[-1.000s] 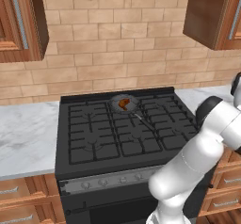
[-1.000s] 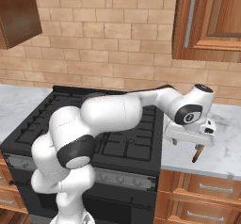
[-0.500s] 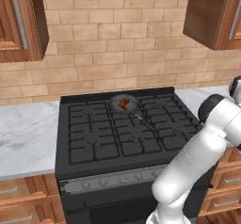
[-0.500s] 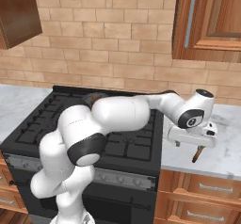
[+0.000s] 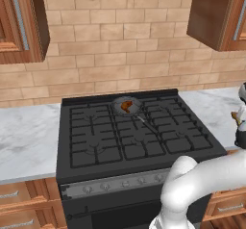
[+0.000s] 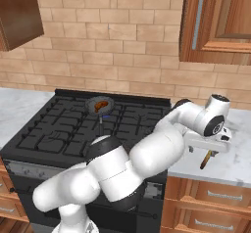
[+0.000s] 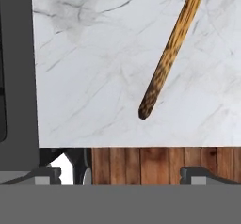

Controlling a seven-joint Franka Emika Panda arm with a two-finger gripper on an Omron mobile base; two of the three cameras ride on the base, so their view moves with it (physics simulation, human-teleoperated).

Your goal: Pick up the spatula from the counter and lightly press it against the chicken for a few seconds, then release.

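Note:
The wooden spatula [image 7: 170, 53] lies on the marble counter [image 7: 94, 77] right of the stove, its handle end pointing toward the counter's front edge. In the right base view its handle [image 6: 206, 159] sticks out below my hand, and the blade is hidden behind the hand. My gripper [image 6: 206, 148] hovers just above the spatula, open wide with nothing between the fingers; in the hand view the gripper [image 7: 124, 175] has its fingertips [image 7: 47, 173] far apart. The chicken [image 6: 101, 103] sits in a small dark pan [image 6: 93, 107] at the back of the stove, also seen as chicken [image 5: 126, 106].
The black gas stove [image 6: 54, 129] fills the middle, and its edge [image 7: 16, 77] borders the counter in the hand view. Wooden cabinet fronts [image 7: 155, 164] lie below the counter edge. Wall cabinets [image 6: 220, 21] hang above the counter to the right.
My arm has swung further over the right counter, and the hand has sunk a little toward the spatula. The spatula, pan and chicken have not moved, and the jaws stay wide.

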